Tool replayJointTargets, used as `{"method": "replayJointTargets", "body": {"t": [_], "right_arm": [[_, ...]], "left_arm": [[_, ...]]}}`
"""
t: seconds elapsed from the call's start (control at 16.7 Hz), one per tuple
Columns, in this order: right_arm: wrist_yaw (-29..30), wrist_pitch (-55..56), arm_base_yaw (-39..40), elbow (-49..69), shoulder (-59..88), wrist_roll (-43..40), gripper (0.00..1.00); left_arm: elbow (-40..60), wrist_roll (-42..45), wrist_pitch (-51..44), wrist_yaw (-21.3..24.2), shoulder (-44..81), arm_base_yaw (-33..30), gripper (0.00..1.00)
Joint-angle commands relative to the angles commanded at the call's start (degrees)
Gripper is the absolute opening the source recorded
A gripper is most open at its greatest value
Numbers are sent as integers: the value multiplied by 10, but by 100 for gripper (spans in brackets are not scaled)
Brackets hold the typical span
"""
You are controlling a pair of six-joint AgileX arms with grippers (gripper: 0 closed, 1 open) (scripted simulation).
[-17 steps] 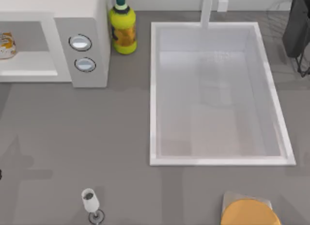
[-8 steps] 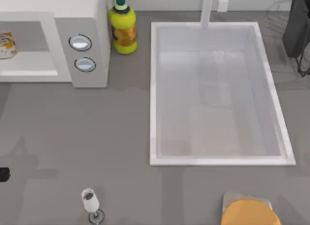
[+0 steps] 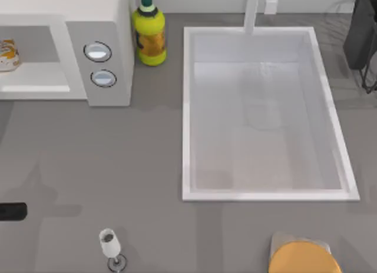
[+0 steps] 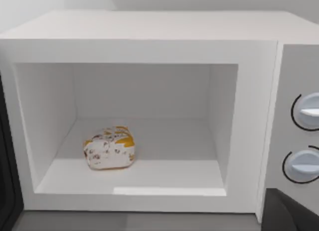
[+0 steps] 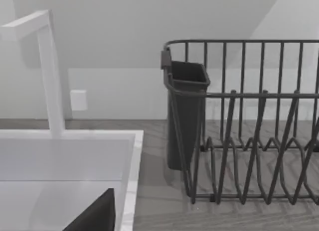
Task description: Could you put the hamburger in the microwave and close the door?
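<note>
Hamburger [image 4: 109, 147] sits inside the microwave [image 4: 149, 37], touching no hand.

Left arm part [image 3: 13, 212]: in the top view, at the left edge of the frame a little below the middle, we see a small black bar, matt, with a rounded right end. We see no cable, screw or marking on it.
Left gripper part [image 4: 288, 212]: in the left wrist view, at the lower right corner, there is a dark grey, nearly black piece with one slanted edge and a smooth surface.
Right gripper part [image 5: 94, 217]: in the right wrist view, at the bottom edge left of the middle, a black wedge with a straight slanted edge, plain and unmarked.
</note>
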Motion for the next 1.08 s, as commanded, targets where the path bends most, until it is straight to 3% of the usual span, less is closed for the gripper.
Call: {"method": "replayJointTargets", "body": {"t": [0.36, 0.84, 1.08], "right_arm": [[0, 0, 0, 0, 0, 0, 100], [0, 0, 0, 0, 0, 0, 100], [0, 0, 0, 0, 0, 0, 100]], "left_arm": [[0, 0, -5, 10, -6, 10, 0], [-7, -1, -62, 141, -70, 141, 0], [-8, -1, -67, 158, -76, 158, 0]]}}
